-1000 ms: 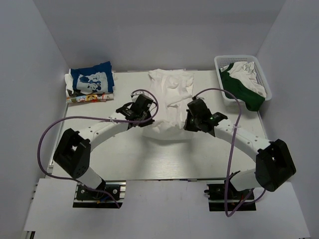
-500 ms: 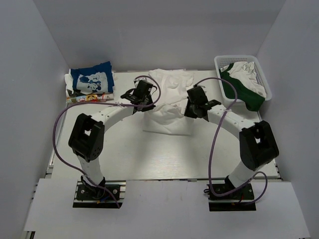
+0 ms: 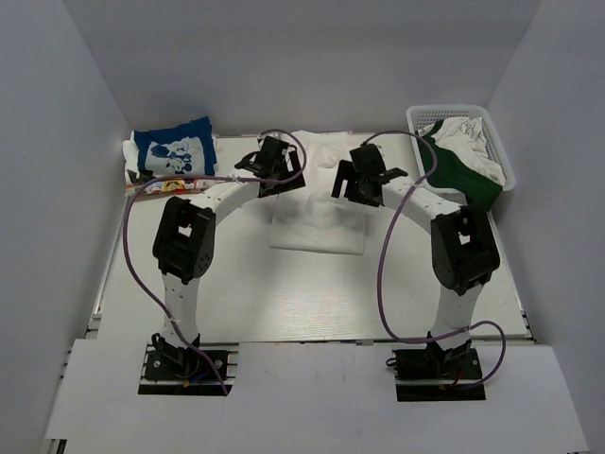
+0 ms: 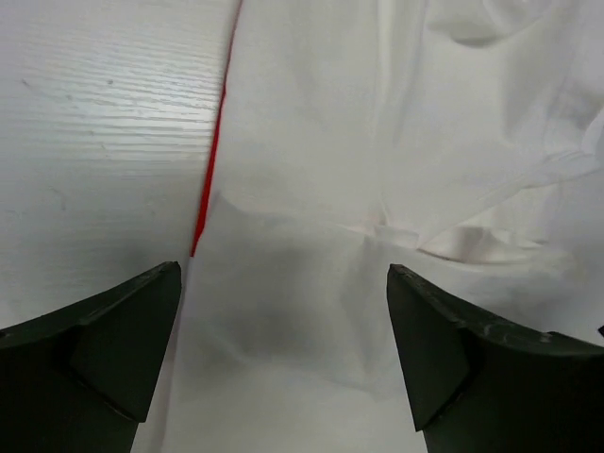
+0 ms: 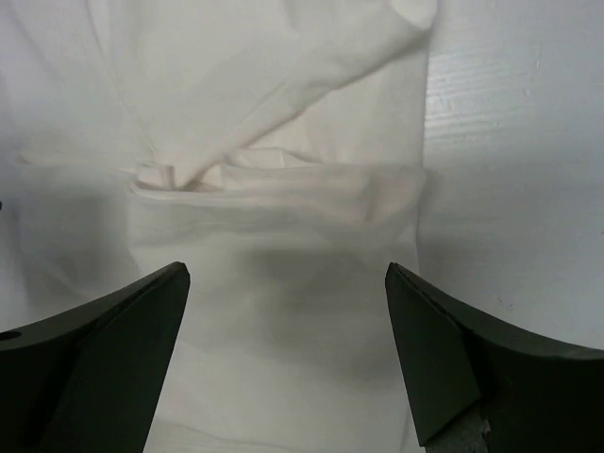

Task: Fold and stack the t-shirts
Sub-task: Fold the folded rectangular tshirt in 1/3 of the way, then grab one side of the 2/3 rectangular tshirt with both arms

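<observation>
A white t-shirt (image 3: 317, 219) lies folded at the middle back of the table, its near edge doubled over toward the far side. My left gripper (image 3: 272, 172) hovers over its left side and my right gripper (image 3: 352, 180) over its right side. In the left wrist view the left gripper (image 4: 283, 349) is open just above the white cloth (image 4: 311, 189), where a thin red edge (image 4: 209, 179) shows. In the right wrist view the right gripper (image 5: 283, 359) is open above the folded layers (image 5: 274, 236). A folded blue t-shirt (image 3: 173, 151) with white cartoon print tops a pile at the back left.
A white basket (image 3: 416, 115) at the back right holds white and green clothes (image 3: 463, 165), with some green cloth spilling over its front. A colourful garment (image 3: 165, 186) lies under the blue shirt. Grey walls enclose the table on three sides.
Both grippers carried the white shirt's near edge toward the far side, folding it over, then opened and let go of it.
</observation>
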Tool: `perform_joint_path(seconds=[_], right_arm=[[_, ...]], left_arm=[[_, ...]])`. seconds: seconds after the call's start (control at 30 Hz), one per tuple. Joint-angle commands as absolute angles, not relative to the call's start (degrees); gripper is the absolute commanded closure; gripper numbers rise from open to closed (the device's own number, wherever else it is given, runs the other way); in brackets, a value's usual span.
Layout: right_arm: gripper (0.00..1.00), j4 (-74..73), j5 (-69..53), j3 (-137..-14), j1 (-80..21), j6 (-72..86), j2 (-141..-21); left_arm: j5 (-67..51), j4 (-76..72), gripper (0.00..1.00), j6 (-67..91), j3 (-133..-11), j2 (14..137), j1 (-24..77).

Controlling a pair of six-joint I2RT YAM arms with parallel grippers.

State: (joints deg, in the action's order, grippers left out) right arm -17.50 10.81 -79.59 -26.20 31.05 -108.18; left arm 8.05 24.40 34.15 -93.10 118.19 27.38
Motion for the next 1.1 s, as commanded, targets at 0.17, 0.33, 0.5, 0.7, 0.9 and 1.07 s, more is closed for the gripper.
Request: perform_joint_path(seconds=[0.17,0.33,0.5,0.7,0.9,1.07], right_arm=[[0.1,-12.1,0.6,-69.6,-26.6,28.0,-96.2],[0.1,-6.6,-10.0,-65.9,-27.9,25.6,-96.0],[0.1,-1.9,-21.0,-70.9,-29.6,26.4,-105.5],[0.1,5.0,-19.0,-83.3,-28.5,31.9,-119.2],[0.1,1.6,-15.5,-102.6,-25.0,34.0,-129.4],[0.1,-4.0,-11.6,-104.6,-23.1,29.4,-125.8]], left_arm=[[7.7,21.4,0.0,30.6,-79.9,100.8,26.3],[5.4,20.0,0.0,32.4,-66.8,94.0,26.8],[6.1,23.0,0.0,34.1,-61.3,91.0,26.8],[5.5,21.5,0.0,32.5,-57.8,88.8,26.8],[4.9,20.9,0.0,31.3,-57.3,89.3,27.4],[4.3,20.4,0.0,30.8,-57.3,91.3,27.4]])
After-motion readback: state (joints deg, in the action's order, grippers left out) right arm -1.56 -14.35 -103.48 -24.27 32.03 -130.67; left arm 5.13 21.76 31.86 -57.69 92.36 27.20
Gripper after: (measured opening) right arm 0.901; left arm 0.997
